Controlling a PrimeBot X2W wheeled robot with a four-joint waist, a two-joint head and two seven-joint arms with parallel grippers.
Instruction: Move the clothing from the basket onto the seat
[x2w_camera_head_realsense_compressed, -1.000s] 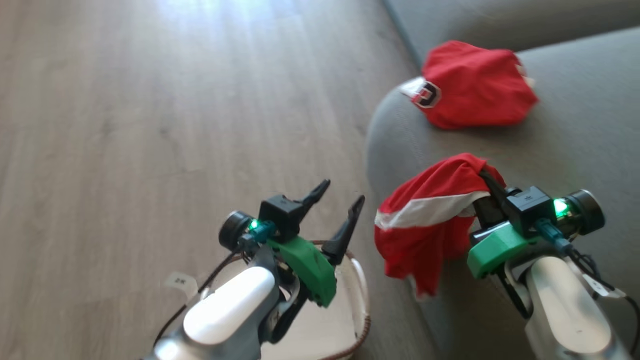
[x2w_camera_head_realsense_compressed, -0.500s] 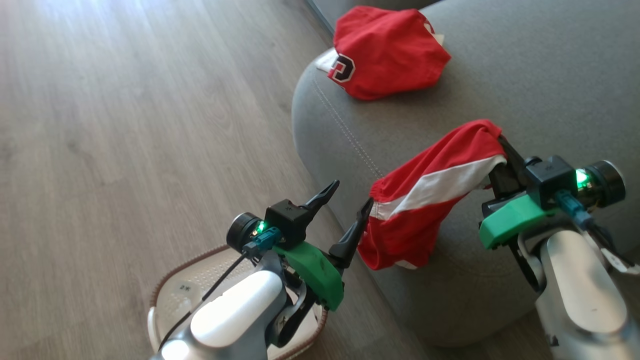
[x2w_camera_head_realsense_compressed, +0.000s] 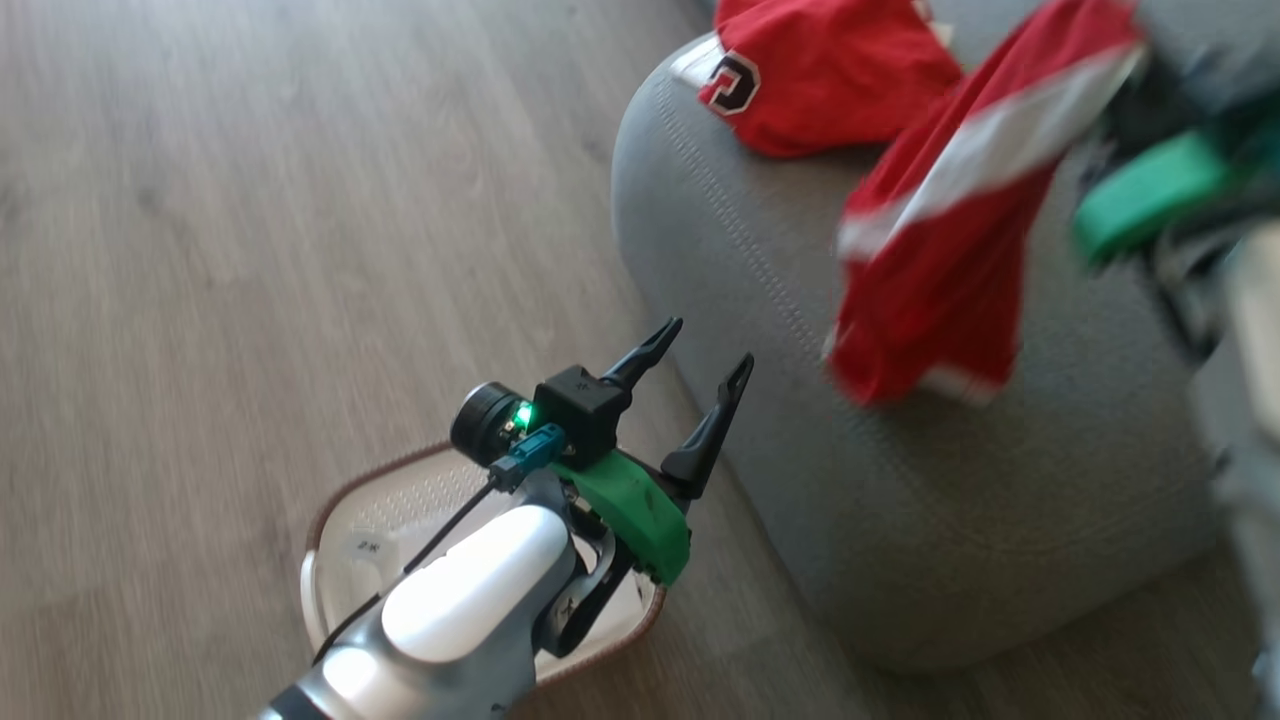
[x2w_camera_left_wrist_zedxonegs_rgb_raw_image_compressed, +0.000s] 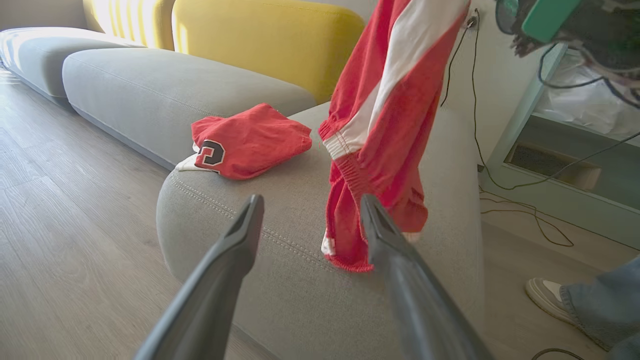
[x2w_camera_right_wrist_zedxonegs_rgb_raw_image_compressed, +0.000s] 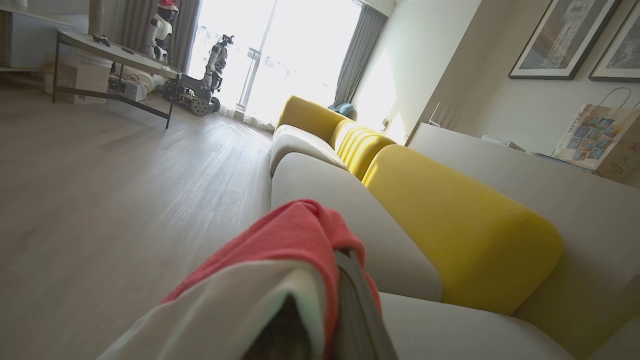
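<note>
A red clothing piece with a white stripe (x2w_camera_head_realsense_compressed: 930, 270) hangs from my right gripper (x2w_camera_right_wrist_zedxonegs_rgb_raw_image_compressed: 322, 272), which is shut on its top edge; its lower hem dangles over the rounded end of the grey seat (x2w_camera_head_realsense_compressed: 900, 500). In the left wrist view this hanging clothing (x2w_camera_left_wrist_zedxonegs_rgb_raw_image_compressed: 385, 125) drops just beyond my fingers. A second red piece with a black number (x2w_camera_head_realsense_compressed: 830, 80) lies bunched on the seat. My left gripper (x2w_camera_head_realsense_compressed: 705, 348) stands open and holds nothing, above the cream basket (x2w_camera_head_realsense_compressed: 330, 500), whose visible part holds no cloth.
Yellow back cushions (x2w_camera_left_wrist_zedxonegs_rgb_raw_image_compressed: 270, 40) line the seat. A person's shoe (x2w_camera_left_wrist_zedxonegs_rgb_raw_image_compressed: 550, 295) and jeans leg stand on the wood floor to the right, near loose cables (x2w_camera_left_wrist_zedxonegs_rgb_raw_image_compressed: 525, 220) and a pale cabinet (x2w_camera_left_wrist_zedxonegs_rgb_raw_image_compressed: 550, 165). A table and other robots (x2w_camera_right_wrist_zedxonegs_rgb_raw_image_compressed: 200, 85) stand far off.
My right gripper has lifted the striped clothing up and further over the seat; it is blurred by the motion. The head camera has shifted. My left arm has stayed open above the basket.
</note>
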